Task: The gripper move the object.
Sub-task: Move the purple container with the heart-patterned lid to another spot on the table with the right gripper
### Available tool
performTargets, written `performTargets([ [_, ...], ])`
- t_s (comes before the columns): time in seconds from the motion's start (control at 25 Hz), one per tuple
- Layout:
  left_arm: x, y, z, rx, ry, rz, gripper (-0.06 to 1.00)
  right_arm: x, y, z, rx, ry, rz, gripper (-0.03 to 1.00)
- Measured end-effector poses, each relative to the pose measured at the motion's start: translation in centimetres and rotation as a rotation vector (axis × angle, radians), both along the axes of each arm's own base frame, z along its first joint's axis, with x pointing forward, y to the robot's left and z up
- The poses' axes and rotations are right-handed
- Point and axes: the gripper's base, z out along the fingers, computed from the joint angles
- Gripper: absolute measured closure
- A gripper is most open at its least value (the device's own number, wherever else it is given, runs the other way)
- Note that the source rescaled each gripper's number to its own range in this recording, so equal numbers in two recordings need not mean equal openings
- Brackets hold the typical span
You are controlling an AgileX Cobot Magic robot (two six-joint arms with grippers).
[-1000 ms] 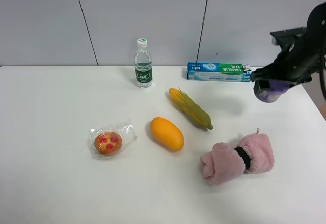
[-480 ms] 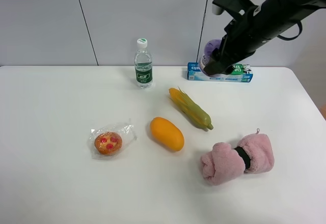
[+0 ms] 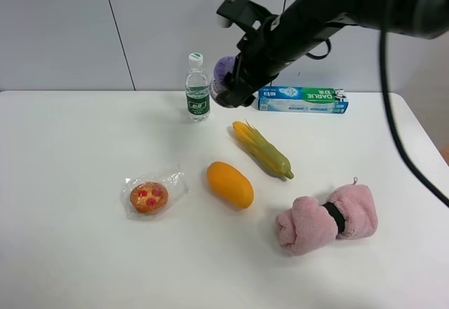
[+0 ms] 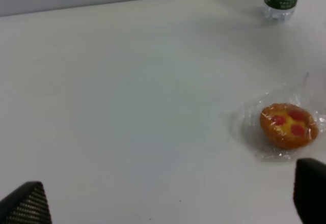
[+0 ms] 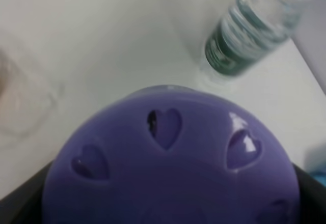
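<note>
My right gripper, a black claw on a thick black arm, is shut on the jar, a small clear jar with a purple lid. It holds the jar in the air just right of the water bottle, above the table's back edge. In the right wrist view the purple lid with heart-shaped slots fills the frame, and the water bottle stands beyond it. My left gripper is open and empty, high over the left part of the table; it does not show in the exterior high view.
A blue-green toothpaste box lies at the back. A corn cob, a mango, a wrapped pastry and a pink rolled towel lie on the white table. The pastry is near my left gripper.
My right gripper has carried the jar from the table's far right edge leftwards, past the toothpaste box, to just beside the water bottle. Nothing else moved.
</note>
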Motion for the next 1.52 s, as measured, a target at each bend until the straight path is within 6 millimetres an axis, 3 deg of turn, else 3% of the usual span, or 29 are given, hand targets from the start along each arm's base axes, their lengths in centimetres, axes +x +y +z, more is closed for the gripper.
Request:
performTargets([
  [0.32,0.0,0.0,0.0,0.0,0.0,0.0,-0.06,3.7,7.6,-4.6,-0.014,0.076,-0.018,0.95],
  [0.56,0.0,0.0,0.0,0.0,0.0,0.0,-0.06,4.9,11.0,-9.0,-0.072,0.134,-0.021,0.95],
  [0.92,0.0,0.0,0.0,0.0,0.0,0.0,-0.06,5.2,11.0,-13.1,-0.154,0.224,-0.1,0.95],
  [1.52,0.0,0.0,0.0,0.0,0.0,0.0,-0.06,5.4,10.6,-15.9,-0.2,0.281,-0.18,0.95],
])
